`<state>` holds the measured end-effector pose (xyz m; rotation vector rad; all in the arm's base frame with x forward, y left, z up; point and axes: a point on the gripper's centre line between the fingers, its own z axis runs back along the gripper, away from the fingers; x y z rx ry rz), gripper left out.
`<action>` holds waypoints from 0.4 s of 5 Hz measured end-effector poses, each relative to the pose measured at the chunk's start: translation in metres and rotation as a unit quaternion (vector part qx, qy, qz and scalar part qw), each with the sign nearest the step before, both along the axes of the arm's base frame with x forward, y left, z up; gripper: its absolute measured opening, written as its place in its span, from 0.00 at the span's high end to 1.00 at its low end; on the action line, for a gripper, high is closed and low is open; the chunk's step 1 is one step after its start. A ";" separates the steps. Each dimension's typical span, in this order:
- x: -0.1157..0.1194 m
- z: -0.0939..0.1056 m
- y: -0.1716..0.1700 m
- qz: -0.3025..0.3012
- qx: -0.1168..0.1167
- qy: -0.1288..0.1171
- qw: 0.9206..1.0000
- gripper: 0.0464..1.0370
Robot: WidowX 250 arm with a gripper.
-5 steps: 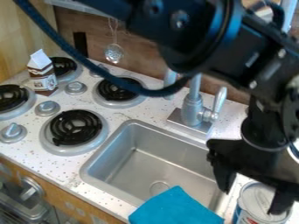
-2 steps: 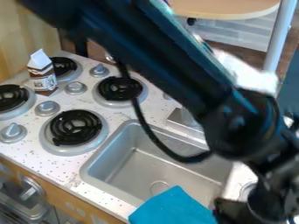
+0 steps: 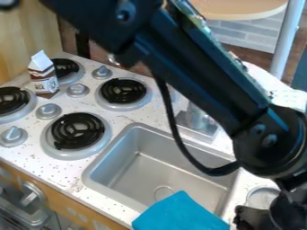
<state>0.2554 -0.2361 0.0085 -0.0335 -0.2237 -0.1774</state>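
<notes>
Arm point(image 3: 198, 72) shifted right over the last frames; claw point(image 3: 255, 218) dropped from above the can to low in the view, at bottom right. Couldn't tell if the claw was wide or narrow, or whether it held anything; the arm's wrist end and the view's edge cut it off. Can point(image 3: 262, 197) stood on the counter point(image 3: 72, 179), just above the claw in view; contact unclear. Blue cloth point(image 3: 180, 214) lay over the sink's point(image 3: 99, 177) near rim, just left of the claw. Carton point(image 3: 43, 76) stood far left, among the burners point(image 3: 76, 130).
</notes>
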 end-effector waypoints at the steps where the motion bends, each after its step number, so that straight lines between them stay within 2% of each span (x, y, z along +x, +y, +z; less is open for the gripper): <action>1: 0.013 0.000 -0.004 0.001 0.007 -0.014 1.000 0.04; 2: 0.028 0.004 -0.003 0.017 0.007 -0.023 1.000 0.04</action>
